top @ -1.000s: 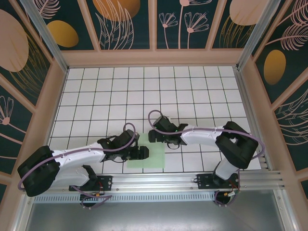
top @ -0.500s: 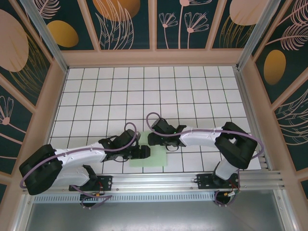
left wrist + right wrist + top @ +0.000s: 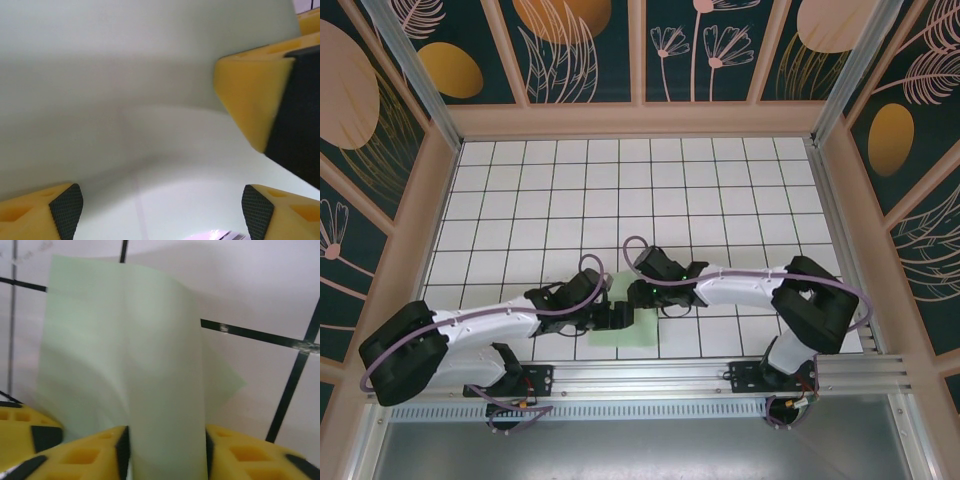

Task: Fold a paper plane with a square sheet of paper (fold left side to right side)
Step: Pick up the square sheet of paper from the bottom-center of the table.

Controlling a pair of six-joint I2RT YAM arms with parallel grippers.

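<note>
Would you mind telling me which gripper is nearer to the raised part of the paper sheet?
Right. The right gripper has the raised part of the paper standing between its fingers. The left gripper sits open just beside it, over the flat part.

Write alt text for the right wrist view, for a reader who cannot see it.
A pale mint-green square sheet of paper curls up, its raised part standing between the yellow fingers of the right end effector. Behind it lies a white table with black grid lines.
</note>
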